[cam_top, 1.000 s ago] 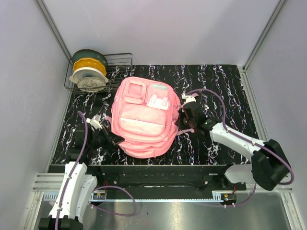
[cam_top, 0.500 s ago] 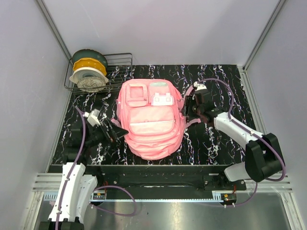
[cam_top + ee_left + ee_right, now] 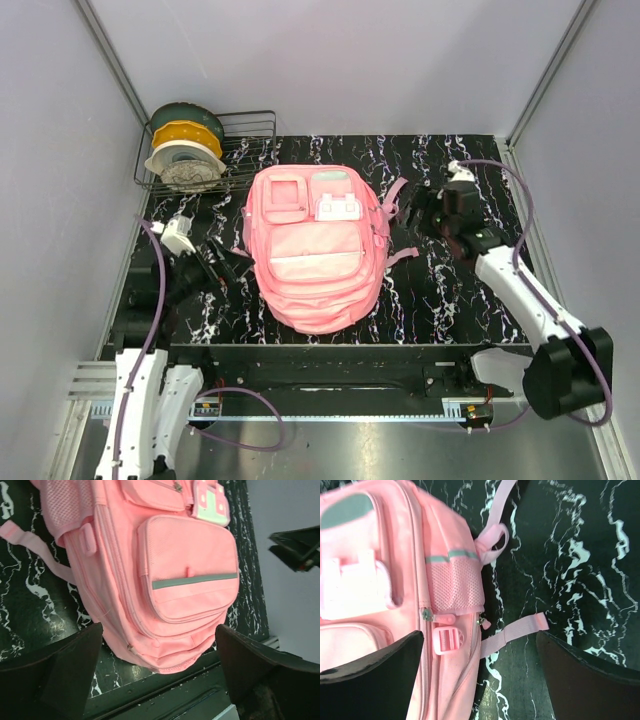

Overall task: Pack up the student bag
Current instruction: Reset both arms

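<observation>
Pale grey walls point(image 3: 350, 60), black marbled tabletop point(image 3: 445, 300)

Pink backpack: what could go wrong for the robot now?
1. Loose straps lie on the table beside the student bag, close to the open right gripper; a finger might snag one and drag the bag.
2. The pockets look zipped shut. The zipper pull is small, so a pinch could slip.
3. The wire basket sits by the bag's far left corner; the open left gripper might bump it.
</observation>
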Tool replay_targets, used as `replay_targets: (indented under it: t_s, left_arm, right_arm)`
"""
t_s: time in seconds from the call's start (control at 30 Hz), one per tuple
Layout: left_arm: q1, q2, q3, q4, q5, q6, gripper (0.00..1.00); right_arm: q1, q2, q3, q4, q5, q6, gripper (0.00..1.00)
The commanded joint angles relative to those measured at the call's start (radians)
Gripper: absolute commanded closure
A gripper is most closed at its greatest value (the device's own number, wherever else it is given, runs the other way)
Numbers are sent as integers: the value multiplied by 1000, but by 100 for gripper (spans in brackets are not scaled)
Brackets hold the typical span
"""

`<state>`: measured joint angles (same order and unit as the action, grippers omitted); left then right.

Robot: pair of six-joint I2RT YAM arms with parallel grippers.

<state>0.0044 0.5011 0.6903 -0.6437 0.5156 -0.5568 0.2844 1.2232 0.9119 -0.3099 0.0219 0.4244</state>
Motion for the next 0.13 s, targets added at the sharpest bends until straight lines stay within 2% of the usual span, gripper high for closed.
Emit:
replay_targets:
  t_s: [0.0,0.1]
  left_arm:
    - [0,24,63,-20,-84,47,1]
    - [0,46,93,-28,-135,60,1]
  right_arm:
    - [-54,-74,22,-41,-19,16,0]
    - [-99,-93,39,-66,-48,11,0]
